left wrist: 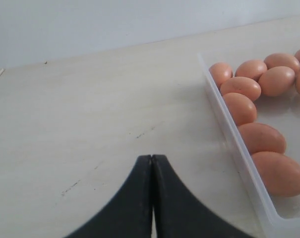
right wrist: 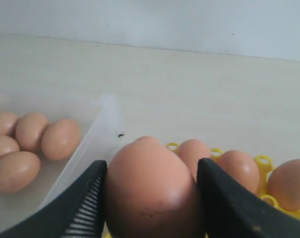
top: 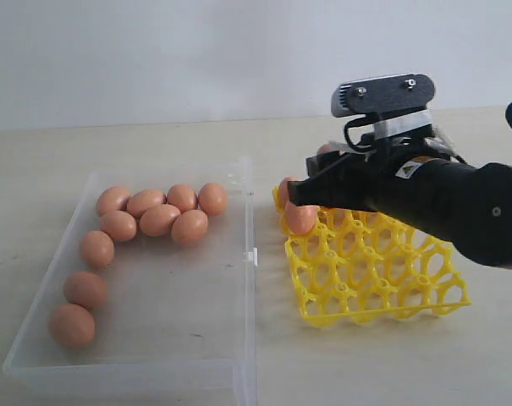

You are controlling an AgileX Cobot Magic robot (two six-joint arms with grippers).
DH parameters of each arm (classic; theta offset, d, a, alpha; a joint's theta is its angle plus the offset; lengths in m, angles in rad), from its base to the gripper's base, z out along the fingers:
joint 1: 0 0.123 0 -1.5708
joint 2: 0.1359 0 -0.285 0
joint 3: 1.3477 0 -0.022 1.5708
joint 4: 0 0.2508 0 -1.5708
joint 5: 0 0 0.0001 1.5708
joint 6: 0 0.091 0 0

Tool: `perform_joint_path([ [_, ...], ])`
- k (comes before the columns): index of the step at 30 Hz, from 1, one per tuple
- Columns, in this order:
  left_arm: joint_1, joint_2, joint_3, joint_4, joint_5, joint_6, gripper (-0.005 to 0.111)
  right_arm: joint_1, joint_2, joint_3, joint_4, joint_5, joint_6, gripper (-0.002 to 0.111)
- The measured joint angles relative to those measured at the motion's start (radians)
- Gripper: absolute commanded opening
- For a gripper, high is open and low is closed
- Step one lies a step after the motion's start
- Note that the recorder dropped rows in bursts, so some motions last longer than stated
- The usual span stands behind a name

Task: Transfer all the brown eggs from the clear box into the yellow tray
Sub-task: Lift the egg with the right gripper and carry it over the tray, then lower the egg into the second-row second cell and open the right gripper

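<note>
surface (top: pixel 154 139) pale | clear box (top: pixel 171 296) at 9 o'clock of exterior view, ten brown eggs (top: pixel 159 219) along its 12 and 9 o'clock walls | yellow tray (top: pixel 382 288) at 3 o'clock | right hand (right wrist: pixel 150 193) clamped on one egg (right wrist: pixel 150 173) at tray's 10 o'clock corner | left hand (left wrist: pixel 151 161) pressed together, above surface beside box

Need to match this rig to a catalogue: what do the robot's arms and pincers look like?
The right arm is a rounded black tube with a white-and-orange label, a grey metal camera bracket on top, and a black cable looping beneath. The right pincer has black tapered fingers with ribbed inner pads. The left pincer shows smooth black fingers.
</note>
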Motion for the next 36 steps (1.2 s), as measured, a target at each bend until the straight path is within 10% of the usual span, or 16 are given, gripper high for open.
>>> perform_joint_path([
  [15, 0.000, 0.000, 0.000, 0.000, 0.000, 0.000, 0.000, -0.184, 0.192, 0.004, -0.550, -0.163, 0.481, 0.000],
  [36, 0.000, 0.000, 0.000, 0.000, 0.000, 0.000, 0.000, -0.240, 0.366, -0.073, -0.686, -0.297, 0.558, 0.000],
])
